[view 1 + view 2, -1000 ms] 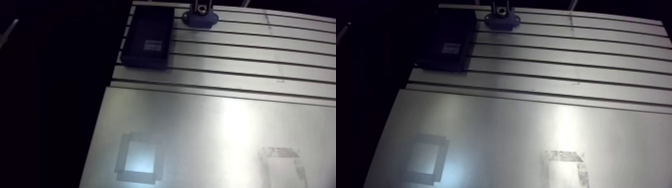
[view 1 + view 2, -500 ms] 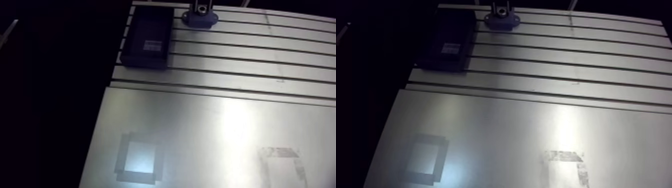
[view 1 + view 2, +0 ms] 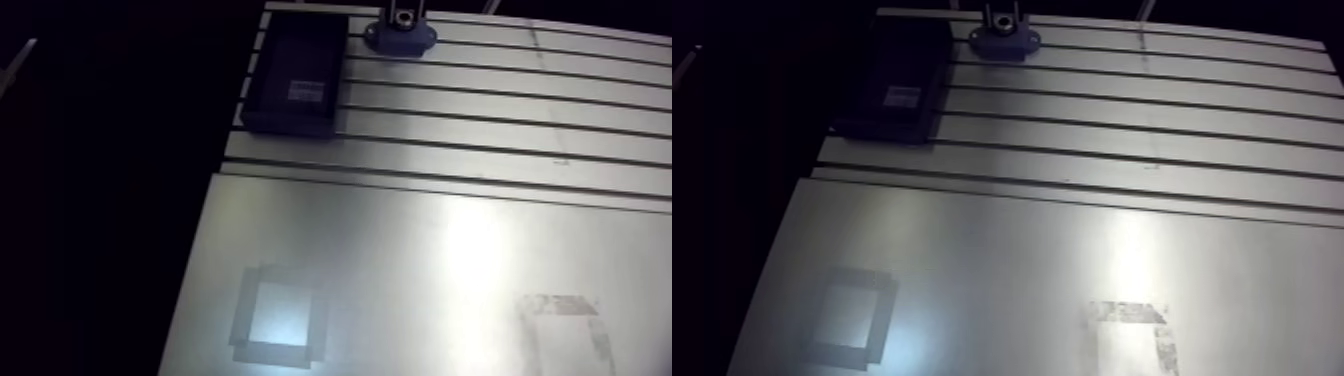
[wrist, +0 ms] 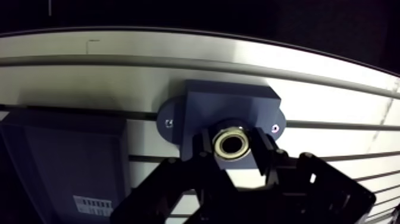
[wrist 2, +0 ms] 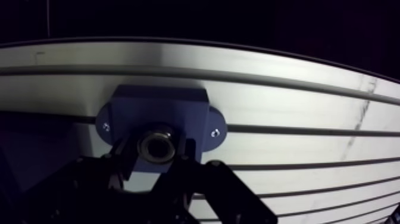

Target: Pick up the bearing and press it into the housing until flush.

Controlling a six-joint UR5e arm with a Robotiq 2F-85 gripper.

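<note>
Steel bearing [image 4: 231,145] is clamped between the jaws, right over the blue housing [image 4: 229,104] on the counter [image 4: 89,74]. Arm view matches the earlier pictures: nothing has shifted, so the press looks paused or barely creeping. Can't tell seating depth; flush not confirmed.

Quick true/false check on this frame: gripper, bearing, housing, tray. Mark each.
1. The gripper is shut on the bearing. True.
2. The bearing lies in the black tray. False: it sits between the fingers, over the housing.
3. The housing is blue. True.
4. The tray stands at the opposite end of the table from the housing. False: it lies right beside the housing.
</note>
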